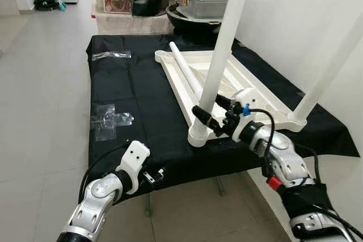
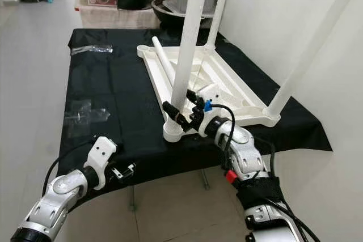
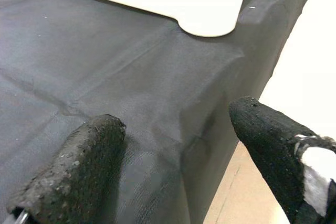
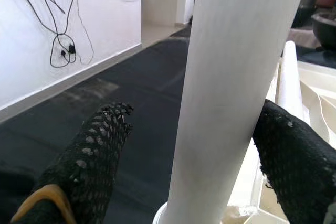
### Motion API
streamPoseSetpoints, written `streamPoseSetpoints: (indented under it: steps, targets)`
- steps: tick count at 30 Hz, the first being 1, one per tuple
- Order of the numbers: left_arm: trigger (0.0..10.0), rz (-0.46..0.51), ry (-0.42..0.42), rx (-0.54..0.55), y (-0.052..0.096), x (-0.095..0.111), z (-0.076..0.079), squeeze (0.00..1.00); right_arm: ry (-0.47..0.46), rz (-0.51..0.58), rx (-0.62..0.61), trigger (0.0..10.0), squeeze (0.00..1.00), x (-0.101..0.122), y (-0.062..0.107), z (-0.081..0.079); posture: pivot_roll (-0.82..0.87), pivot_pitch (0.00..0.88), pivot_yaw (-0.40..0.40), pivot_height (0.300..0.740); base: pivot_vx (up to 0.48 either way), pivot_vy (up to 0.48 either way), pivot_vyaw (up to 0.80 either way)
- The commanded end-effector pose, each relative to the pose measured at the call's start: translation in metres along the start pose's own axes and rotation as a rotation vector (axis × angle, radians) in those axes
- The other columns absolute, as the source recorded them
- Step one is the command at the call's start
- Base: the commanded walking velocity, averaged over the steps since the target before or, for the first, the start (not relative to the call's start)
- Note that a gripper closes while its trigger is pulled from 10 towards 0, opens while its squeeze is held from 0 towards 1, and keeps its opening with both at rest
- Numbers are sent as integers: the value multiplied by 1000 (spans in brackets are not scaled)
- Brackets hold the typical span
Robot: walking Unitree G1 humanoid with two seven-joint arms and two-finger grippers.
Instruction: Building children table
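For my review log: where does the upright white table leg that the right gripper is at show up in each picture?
Left eye view: upright leg rises from the near corner of the upturned white tabletop, centre.
Right eye view: same leg, centre-left.
Left wrist view: not in it; black cloth and a white corner.
Right wrist view: leg between the right gripper's fingers.
Shared landmark: the black cloth.

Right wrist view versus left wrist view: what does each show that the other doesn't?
Right wrist view: the right gripper open around an upright white table leg, a loose leg lying beyond, wall cables. Left wrist view: the open left gripper over the cloth's edge, with a tabletop corner. Both: the black cloth.
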State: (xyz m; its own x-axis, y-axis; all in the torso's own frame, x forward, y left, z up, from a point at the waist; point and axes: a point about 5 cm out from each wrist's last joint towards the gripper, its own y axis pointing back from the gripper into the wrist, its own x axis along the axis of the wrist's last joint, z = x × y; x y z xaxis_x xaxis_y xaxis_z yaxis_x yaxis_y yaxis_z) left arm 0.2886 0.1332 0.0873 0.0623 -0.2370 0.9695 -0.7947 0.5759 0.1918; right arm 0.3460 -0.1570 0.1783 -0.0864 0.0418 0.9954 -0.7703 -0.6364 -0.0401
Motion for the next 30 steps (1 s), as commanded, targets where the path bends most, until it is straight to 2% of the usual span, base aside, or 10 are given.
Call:
streamPoseSetpoints:
  steps: [1,12,13,14,15,19,25,28,29,30]
  targets:
    - [10000,-13,-10,-2,1,-2,1,0,15,-6,0,10000,0,0,-1,1,35,0,-124,740,0,0,0]
    - [10000,-9,-11,-6,-1,-1,2,0,24,-48,-74,10000,0,3,-12,14,35,0,-126,740,0,0,0]
    - [10000,-9,-10,-5,-1,-1,2,0,20,-40,-68,9137,0,4,-16,14,40,0,-131,740,0,0,0]
    - [10000,-9,-10,-5,-1,-1,2,0,20,-40,-68,9137,0,4,-16,14,40,0,-131,740,0,0,0]
    - [10000,-8,-10,-4,-1,-1,2,0,19,-35,-63,235,0,5,-19,13,40,0,-131,740,0,0,0]
    - [10000,-11,-9,6,1,-2,0,0,18,-53,-97,0,0,2,-26,14,51,0,-139,740,0,0,0]
    - [10000,-14,-7,13,4,-4,1,0,20,-74,-217,0,0,-1,-22,26,46,0,-138,740,0,0,0]
    - [10000,-14,-7,13,4,-4,1,0,20,-74,-217,0,0,-1,-22,26,46,0,-138,740,0,0,0]
    - [10000,-15,-7,11,4,-4,1,0,30,-105,-311,0,0,-4,-18,34,40,0,-134,740,0,0,0]
    - [10000,-14,-7,8,3,-3,2,0,24,-146,-515,0,0,-10,-8,49,34,0,-129,740,0,0,0]
